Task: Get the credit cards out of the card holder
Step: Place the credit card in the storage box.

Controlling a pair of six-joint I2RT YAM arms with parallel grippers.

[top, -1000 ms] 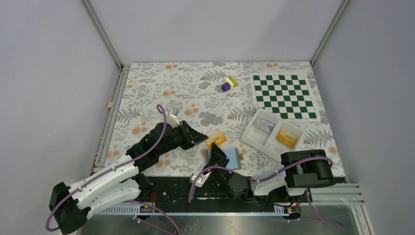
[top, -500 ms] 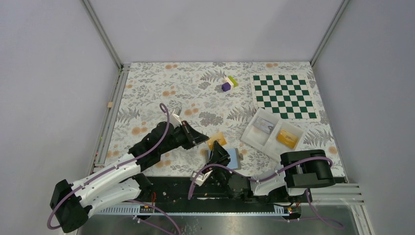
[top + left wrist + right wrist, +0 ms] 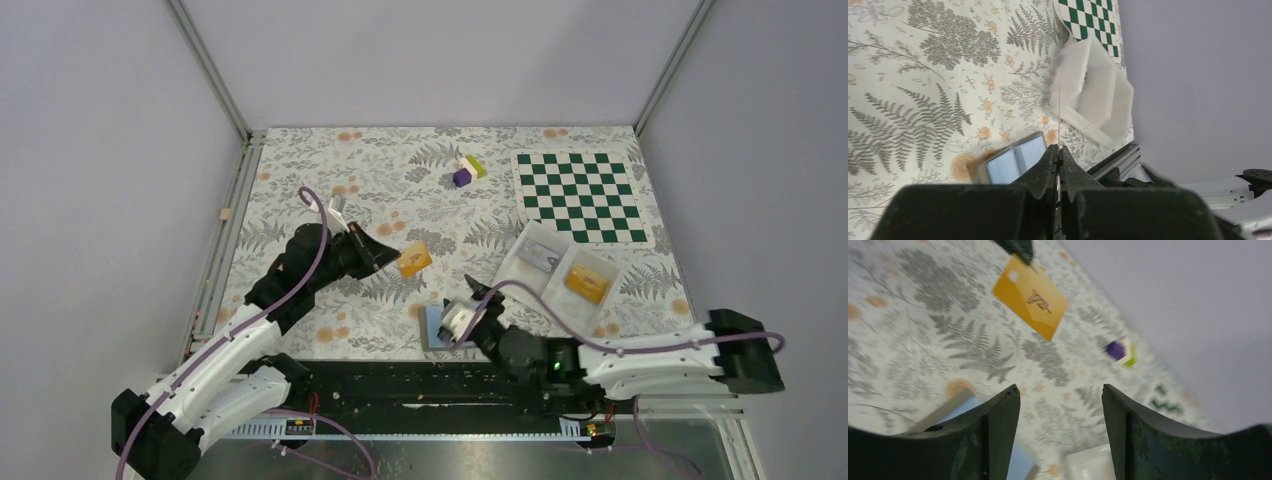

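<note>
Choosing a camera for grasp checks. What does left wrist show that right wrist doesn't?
Left wrist only: the left gripper shut on the credit card, which is edge-on and reads as a thin line; the card holder lying open, both blue panels visible.
Right wrist only: the card's orange printed face; the purple and green blocks; the right gripper open, holding nothing.
Both: the card, out of the holder; part of the holder; the floral cloth.
</note>
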